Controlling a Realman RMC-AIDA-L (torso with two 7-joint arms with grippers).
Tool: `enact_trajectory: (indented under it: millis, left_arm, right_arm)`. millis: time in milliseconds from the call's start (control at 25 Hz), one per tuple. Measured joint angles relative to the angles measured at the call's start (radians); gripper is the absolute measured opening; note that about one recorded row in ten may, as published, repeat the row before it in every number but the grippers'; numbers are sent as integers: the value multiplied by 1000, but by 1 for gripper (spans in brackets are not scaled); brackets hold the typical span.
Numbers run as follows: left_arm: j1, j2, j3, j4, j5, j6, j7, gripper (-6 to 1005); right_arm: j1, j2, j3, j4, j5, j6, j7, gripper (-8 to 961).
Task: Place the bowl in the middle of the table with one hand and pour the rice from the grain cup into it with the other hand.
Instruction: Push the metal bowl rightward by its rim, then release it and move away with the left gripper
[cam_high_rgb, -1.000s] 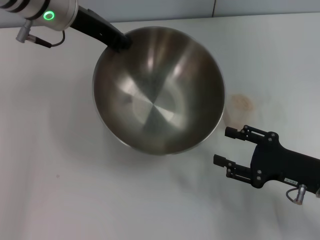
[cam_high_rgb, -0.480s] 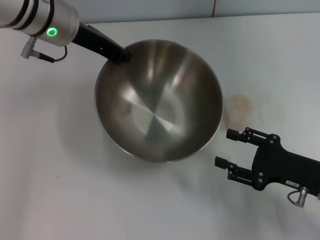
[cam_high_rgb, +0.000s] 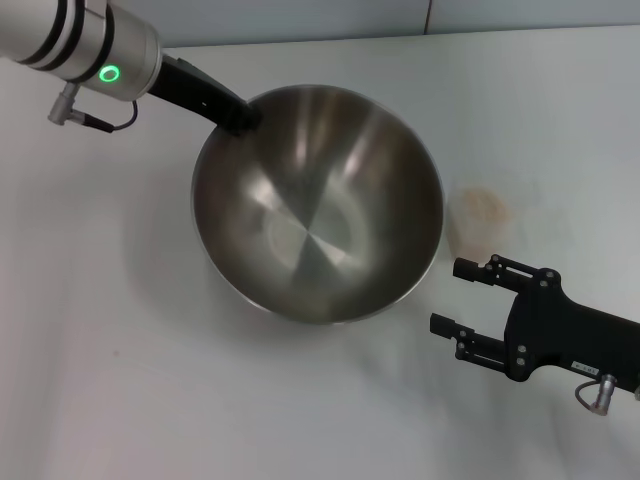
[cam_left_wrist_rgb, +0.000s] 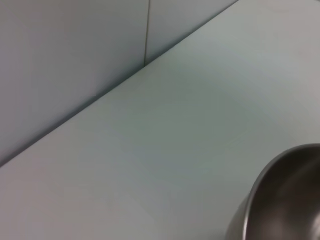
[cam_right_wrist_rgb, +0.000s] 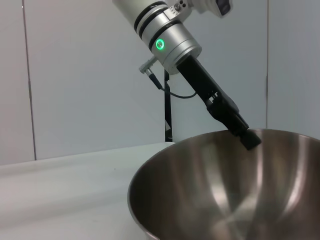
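At table centre: bowl (unlabelled); left end effector gripping rim

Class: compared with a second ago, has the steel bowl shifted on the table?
No. The bowl, held at its rim by the left gripper, has only been lowered, not moved across the table.

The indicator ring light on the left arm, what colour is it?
Green, clearest in the head view.

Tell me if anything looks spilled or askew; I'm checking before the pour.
No rice is spilled. The bowl sits tilted, its far rim gripped by the left gripper. The grain cup stands upright beside it; the right gripper is open nearby.
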Motion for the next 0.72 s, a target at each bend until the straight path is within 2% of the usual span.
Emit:
enact_trajectory:
  millis: [720]
  left_arm:
    - [-4,-1,0,-14,-2,-21,6,40]
  right_arm:
    - [4,0,0,0,1,0,-2,686]
